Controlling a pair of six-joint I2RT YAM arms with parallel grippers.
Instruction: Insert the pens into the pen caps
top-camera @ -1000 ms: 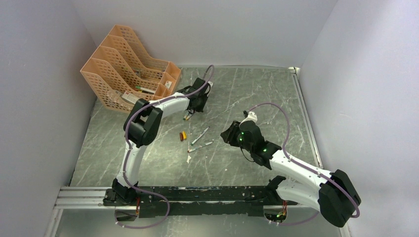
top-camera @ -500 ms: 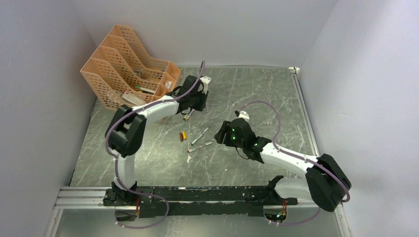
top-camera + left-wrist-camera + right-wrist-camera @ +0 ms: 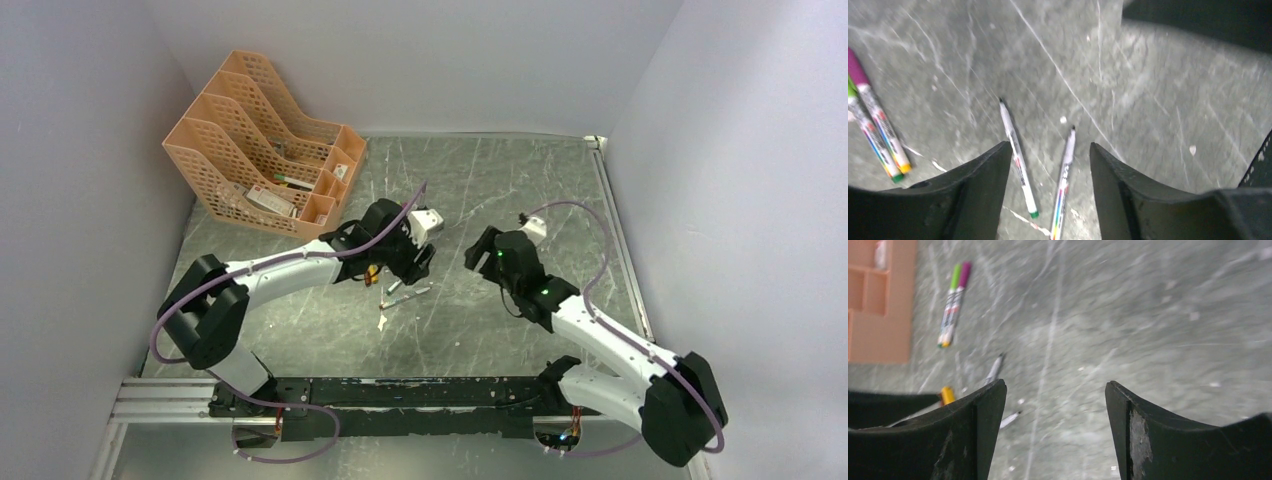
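Observation:
Two uncapped pens lie on the table: a green-ended pen (image 3: 1018, 157) and a second pen (image 3: 1063, 185) (image 3: 412, 293). My left gripper (image 3: 1050, 145) (image 3: 412, 266) hovers open just above them, nothing between its fingers. Two capped pens lie side by side, one with a magenta cap (image 3: 856, 65) (image 3: 965, 271), one with a green cap (image 3: 955, 275). A loose yellow pen cap (image 3: 948, 394) (image 3: 370, 276) lies near the uncapped pens. My right gripper (image 3: 1055, 382) (image 3: 476, 252) hangs open and empty to the right of the pens, above bare table.
An orange mesh desk organizer (image 3: 255, 140) stands at the back left, with small items in its front compartments. A white scrap (image 3: 382, 321) lies just in front of the pens. Walls close in the table on the left, back and right.
My left arm has swung from beside the organizer to above the loose pens, and its jaws have opened. My right gripper has shifted right and back and opened wider.

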